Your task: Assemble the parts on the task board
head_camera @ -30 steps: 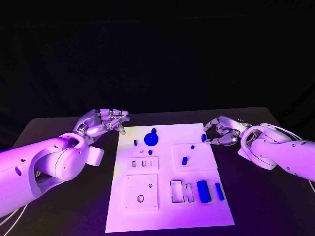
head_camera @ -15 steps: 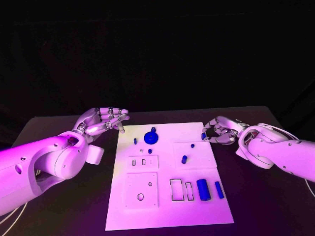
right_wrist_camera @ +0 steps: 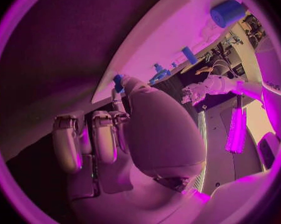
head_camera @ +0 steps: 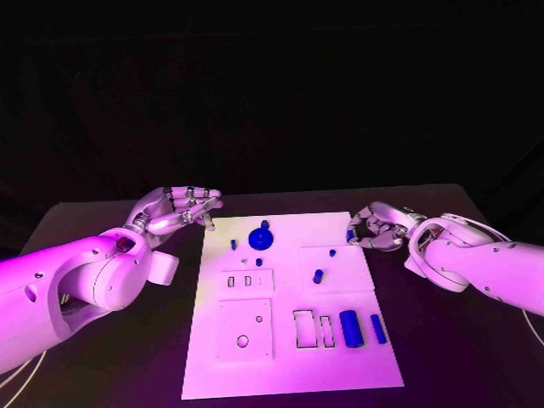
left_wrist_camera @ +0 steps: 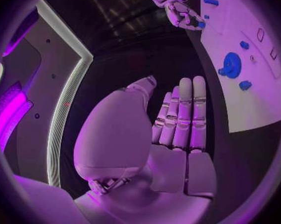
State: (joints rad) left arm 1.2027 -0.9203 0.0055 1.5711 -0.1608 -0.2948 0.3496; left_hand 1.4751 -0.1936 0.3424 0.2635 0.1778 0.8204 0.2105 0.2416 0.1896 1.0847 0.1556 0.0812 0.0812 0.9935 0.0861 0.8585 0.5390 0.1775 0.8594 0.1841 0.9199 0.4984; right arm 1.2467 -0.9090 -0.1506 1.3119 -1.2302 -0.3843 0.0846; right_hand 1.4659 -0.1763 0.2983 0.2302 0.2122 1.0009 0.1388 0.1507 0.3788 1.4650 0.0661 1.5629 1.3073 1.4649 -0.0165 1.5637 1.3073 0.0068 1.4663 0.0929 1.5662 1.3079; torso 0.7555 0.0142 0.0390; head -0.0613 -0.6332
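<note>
The white task board point(head_camera: 285, 357) lies in the middle of the table. On it are a round blue part point(head_camera: 261, 240), a small blue peg point(head_camera: 318, 275), a thick blue block point(head_camera: 352, 329) and a slim blue bar point(head_camera: 379, 329). My right hand point(head_camera: 376, 226) is at the board's far right edge, fingers curled, and pinches a small blue part point(head_camera: 350, 235) point(right_wrist_camera: 118, 79). The left wrist view shows that hand point(left_wrist_camera: 180, 12) with the blue part point(left_wrist_camera: 202, 24) at its fingertips. My left hand point(head_camera: 174, 209) hovers off the board's far left corner and holds nothing; its fingers point(left_wrist_camera: 184, 114) lie straight and together.
Two rectangular slots point(head_camera: 307, 330) stand next to the thick block, and a square plate with an oval hole point(head_camera: 244, 342) is at the near left. Further small blue pegs point(head_camera: 235, 245) point(head_camera: 331, 252) stand on the far half. Black table point(head_camera: 468, 357) surrounds the board.
My right hand has crept slightly toward the board's far right edge with the small blue part at its fingertips. The left hand has barely moved.
</note>
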